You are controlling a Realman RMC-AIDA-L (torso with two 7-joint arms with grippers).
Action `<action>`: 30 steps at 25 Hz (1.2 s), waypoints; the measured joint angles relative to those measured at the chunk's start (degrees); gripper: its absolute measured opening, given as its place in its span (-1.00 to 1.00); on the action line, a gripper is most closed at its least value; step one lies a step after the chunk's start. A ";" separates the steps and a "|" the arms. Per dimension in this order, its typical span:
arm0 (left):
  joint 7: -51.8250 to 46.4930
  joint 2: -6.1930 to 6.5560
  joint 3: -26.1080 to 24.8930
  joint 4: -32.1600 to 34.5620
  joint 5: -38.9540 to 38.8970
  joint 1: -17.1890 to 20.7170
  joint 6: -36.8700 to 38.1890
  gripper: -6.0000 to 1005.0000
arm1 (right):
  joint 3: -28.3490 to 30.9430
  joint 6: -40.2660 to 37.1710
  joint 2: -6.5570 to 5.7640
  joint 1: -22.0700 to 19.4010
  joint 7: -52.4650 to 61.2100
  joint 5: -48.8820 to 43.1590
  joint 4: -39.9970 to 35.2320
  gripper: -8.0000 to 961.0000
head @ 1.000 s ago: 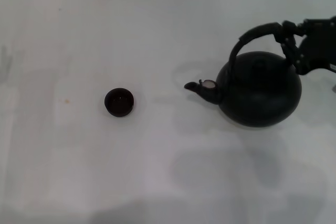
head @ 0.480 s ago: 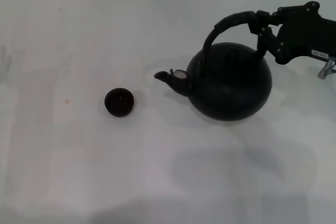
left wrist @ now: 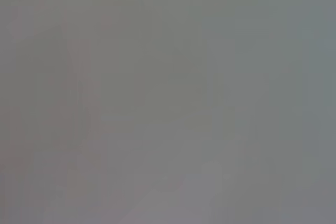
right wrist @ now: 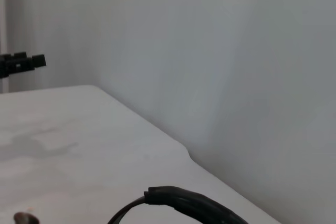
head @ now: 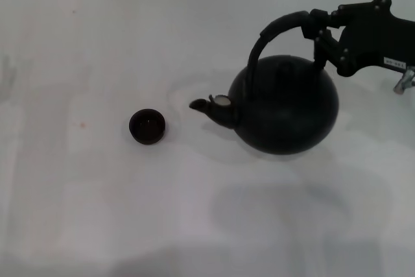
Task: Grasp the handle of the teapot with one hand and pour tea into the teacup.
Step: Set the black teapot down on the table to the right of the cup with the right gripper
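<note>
Over the last second the right gripper (head: 319,33), pinching the handle (head: 275,34), has carried the teapot (head: 285,103) toward 9 o'clock; the teacup (head: 147,126) waits beyond the spout, still apart.

surface (head: 97,212): white, faint grey blotches, soft shadows | wall (right wrist: 236,51): plain pale grey, just behind the surface edge

No legible text is showing; a small pale label on the right gripper (head: 322,34) is unreadable.
</note>
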 joint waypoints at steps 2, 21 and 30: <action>0.00 0.00 0.00 0.04 0.00 -0.15 0.00 0.78 | 0.06 0.26 -0.01 0.23 0.02 0.36 0.21 -0.63; 0.00 0.00 -0.18 0.07 -0.03 -0.13 0.41 0.77 | -9.36 -6.03 0.19 1.44 -4.24 1.20 -2.03 -0.64; 0.00 -0.03 -0.02 0.07 0.00 0.21 0.16 0.78 | -15.22 -13.52 0.11 2.06 -7.14 -0.46 -2.46 -0.65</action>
